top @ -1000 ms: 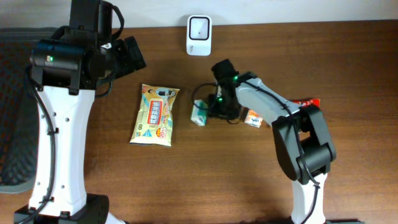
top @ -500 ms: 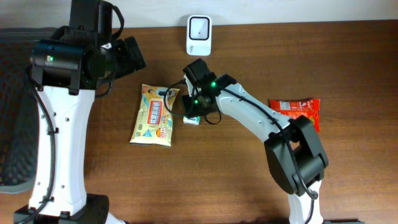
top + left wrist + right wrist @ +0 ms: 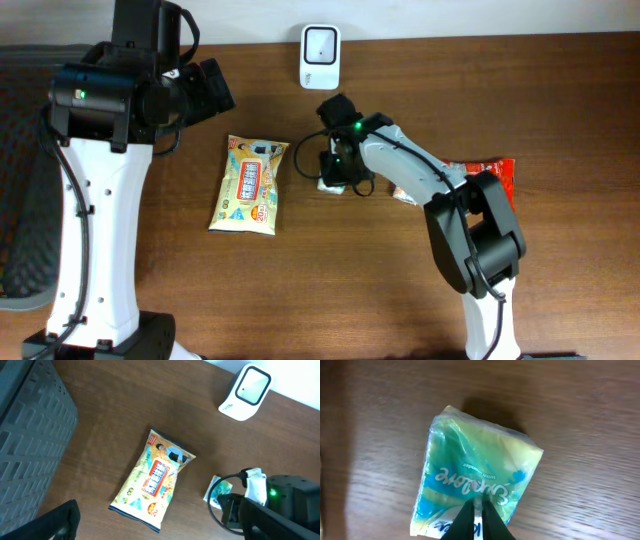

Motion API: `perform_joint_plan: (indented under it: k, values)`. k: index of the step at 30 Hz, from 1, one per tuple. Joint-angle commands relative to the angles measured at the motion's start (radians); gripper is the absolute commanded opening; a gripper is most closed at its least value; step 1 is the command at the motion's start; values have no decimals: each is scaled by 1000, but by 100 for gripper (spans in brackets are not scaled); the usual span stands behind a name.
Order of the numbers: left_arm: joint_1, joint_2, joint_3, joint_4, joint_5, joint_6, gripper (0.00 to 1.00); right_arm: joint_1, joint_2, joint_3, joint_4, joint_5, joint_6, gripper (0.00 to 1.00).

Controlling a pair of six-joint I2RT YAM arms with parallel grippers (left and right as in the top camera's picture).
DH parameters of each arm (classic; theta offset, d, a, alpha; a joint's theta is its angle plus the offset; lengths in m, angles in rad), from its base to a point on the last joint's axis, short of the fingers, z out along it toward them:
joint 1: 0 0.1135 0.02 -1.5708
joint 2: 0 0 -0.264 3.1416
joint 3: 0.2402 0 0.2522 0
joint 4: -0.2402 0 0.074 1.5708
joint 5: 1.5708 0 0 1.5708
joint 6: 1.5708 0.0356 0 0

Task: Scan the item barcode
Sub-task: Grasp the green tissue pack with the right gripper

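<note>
Left end effector [image 3: 212, 88] wide open, raised; right end effector [image 3: 476, 519] pinched closed

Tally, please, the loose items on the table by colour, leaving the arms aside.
White scanner: 1
Yellow snack packet: 1
Green tissue pack: 1
Red packet: 1
Orange box, partly hidden: 1
Total: 5
</note>
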Motion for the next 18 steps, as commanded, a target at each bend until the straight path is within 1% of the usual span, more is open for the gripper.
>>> perform_joint_plan:
  k: [1, 2, 3, 4, 5, 6, 8, 9, 10, 12, 14, 15, 18]
  values:
    - [1, -4, 3, -2, 3, 9, 99, -50, 6, -29, -56, 93, 10, 8]
    - [1, -4, 3, -2, 3, 9, 99, -53, -9, -15, -79, 85, 9, 8]
    - [1, -4, 3, -2, 3, 9, 99, -53, -42, 13, -120, 82, 6, 4]
    - [1, -4, 3, -2, 3, 9, 99, -53, -75, 40, -164, 82, 2, 4]
    - [1, -4, 3, -2, 3, 9, 99, -49, -103, 48, -174, 82, -20, 15]
    - [1, -4, 3, -2, 3, 9, 99, -43, -109, 48, -164, 82, -20, 20]
    - [1, -4, 3, -2, 3, 9, 99, -16, -101, 45, -93, 81, -19, 50]
    - [1, -4, 3, -2, 3, 9, 99, -2, -95, 42, -61, 82, -20, 56]
    - [1, -4, 3, -2, 3, 9, 99, 12, -85, 37, -33, 82, -20, 57]
    - [1, -4, 3, -2, 3, 9, 99, 45, -60, 26, 2, 126, -19, 56]
    - [1, -4, 3, -2, 3, 9, 99, 103, -26, 18, 23, 329, 22, 55]
    - [1, -4, 3, -2, 3, 9, 99, 114, -21, 13, 20, 374, 66, 55]
    - [1, -4, 3, -2, 3, 9, 99, 118, -19, -16, 39, 388, 99, 50]
